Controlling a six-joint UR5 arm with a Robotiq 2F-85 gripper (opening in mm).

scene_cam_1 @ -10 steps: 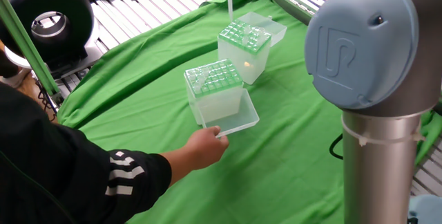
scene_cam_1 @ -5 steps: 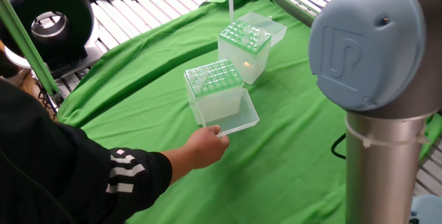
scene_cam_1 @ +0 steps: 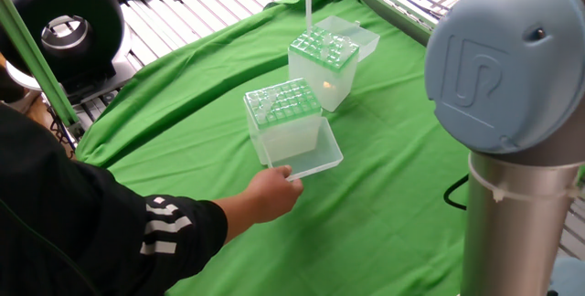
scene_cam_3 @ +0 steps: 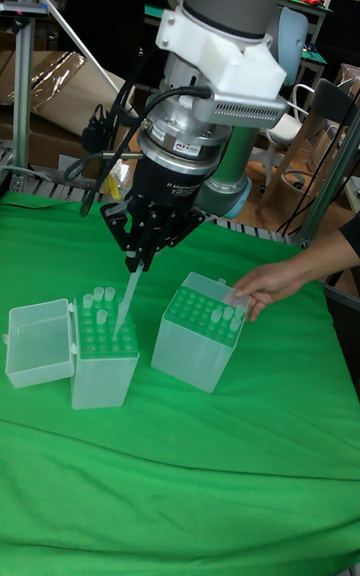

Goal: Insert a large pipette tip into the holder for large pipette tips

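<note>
Jaws closed on pipette tip, above one of two like green-topped tip boxes.

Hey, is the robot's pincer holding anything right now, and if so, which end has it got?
Yes. The pincer is shut on the large pipette tip, gripping its wide upper end. The narrow end hangs straight down over the box bristling with clear tips.

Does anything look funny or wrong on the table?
Yes. A person's hand is touching the open lid of one of the two green-topped boxes while the gripper works nearby.
</note>
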